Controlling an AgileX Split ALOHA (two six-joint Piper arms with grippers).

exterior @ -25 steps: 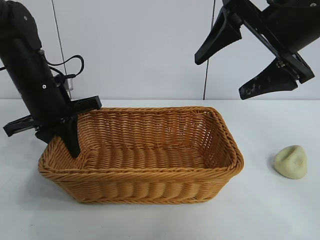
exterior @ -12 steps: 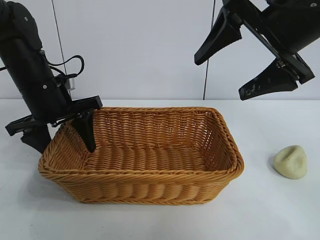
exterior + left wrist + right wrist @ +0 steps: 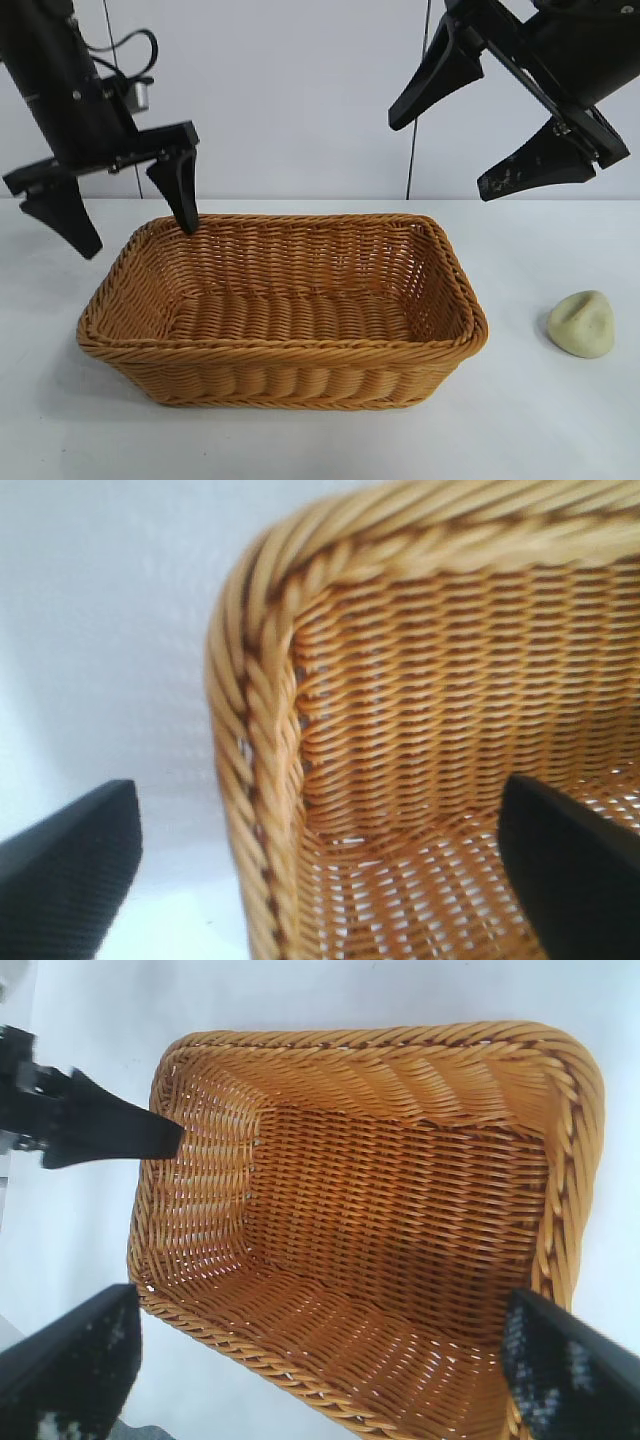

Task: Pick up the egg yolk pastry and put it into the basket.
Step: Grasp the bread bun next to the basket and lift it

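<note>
Egg yolk pastry (image 3: pixel 581 324) lies on the white bench (image 3: pixel 560 420), at about 3 o'clock from the basket (image 3: pixel 283 345), well apart from its rim. Not yet touched. Basket holds nothing.

Step in hand, as I judge it: draw the left tool up and away from the basket, which it has let go of; then reach for the pastry. The right tool (image 3: pixel 505 115) is the nearer one; it hangs high over the basket's 2 o'clock corner, fingers spread wide, gripping nothing. It needs to travel out toward 3 o'clock and descend straight over the lump. Doing it well: straddle the pastry across its narrower width, fingers coming down either side of it, close gently — it looks soft and dented, likely to deform under a hard squeeze. Lift clear of the thick braided rim before carrying across.

Left tool (image 3: pixel 118 205) is rising above the basket's 10 o'clock corner, fingers open and empty, one finger over the rim, the other outside over the bench. Arm angled down from upper left. The left wrist view shows the corner weave directly below.
</note>
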